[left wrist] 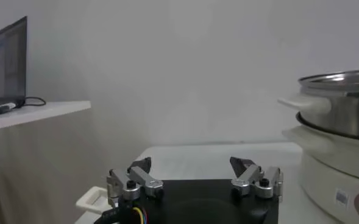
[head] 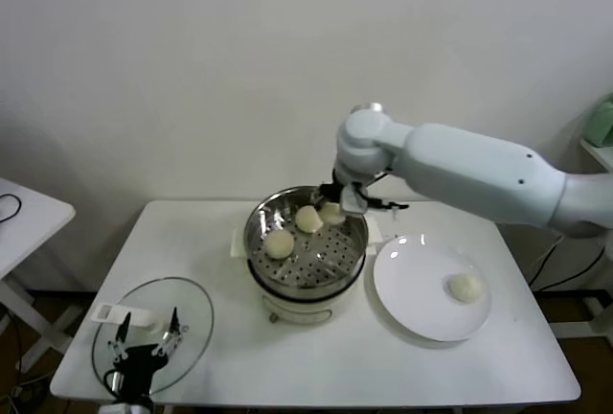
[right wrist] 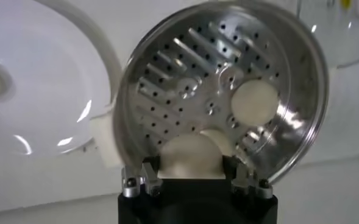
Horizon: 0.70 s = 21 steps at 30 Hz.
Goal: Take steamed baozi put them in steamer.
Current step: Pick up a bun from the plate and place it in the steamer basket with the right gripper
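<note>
Your right claw (head: 337, 205) pinching a round cream-white dough bun (right wrist: 190, 157) over the shiny perforated steel steamer (head: 305, 251); left claw (left wrist: 194, 178) spread, low above the white bench (head: 316, 361)

Left gripper (left wrist: 194, 172) (jaws apart), steamer (left wrist: 341, 115) beside, laptop (left wrist: 7, 64)

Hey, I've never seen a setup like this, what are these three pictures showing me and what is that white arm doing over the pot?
It is a two-armed robot moving buns into a steamer. The head view looks down at a white table. The steamer holds two baozi, one at and one at. The right gripper hangs over the steamer's far rim, shut on a third baozi. A fourth baozi waits on the white plate. The left gripper is parked, open, over the glass lid. The other two pictures come from cameras on each wrist.
</note>
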Tool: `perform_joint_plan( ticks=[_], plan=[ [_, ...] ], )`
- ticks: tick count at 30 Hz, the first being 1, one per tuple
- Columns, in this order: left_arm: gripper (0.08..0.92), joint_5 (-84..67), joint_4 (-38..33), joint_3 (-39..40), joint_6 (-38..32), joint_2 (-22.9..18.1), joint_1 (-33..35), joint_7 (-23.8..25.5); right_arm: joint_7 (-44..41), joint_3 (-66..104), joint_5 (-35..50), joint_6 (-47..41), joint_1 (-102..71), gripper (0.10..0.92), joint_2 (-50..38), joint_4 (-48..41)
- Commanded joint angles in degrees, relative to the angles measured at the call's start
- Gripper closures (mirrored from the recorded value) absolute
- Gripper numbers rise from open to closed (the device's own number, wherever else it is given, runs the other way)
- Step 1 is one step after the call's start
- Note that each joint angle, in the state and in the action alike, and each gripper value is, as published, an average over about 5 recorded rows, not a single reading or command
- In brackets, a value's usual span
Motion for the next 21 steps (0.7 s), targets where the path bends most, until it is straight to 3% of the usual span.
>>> perform_joint_plan(
  ticks=[1,7,21],
  plan=[
    [0.177,0.81,0.02,0.42,0.43,0.65,-0.10,0.02,0.54,-5.18,3.74,3.91,-0.48,0.353,8.22,-4.40],
    [0.177,1.00,-0.04,0.75,1.01,0.82,-0.87,0.05,1.43,-7.33,3.43,8.65,-1.22,0.355,9.19,-7.07],
    [0.177,1.36,0.06,0.83,1.31,0.54,-1.43,0.04,2.13,-7.55,3.87,10.07,-2.62,0.352,8.51,-4.77]
  ],
)
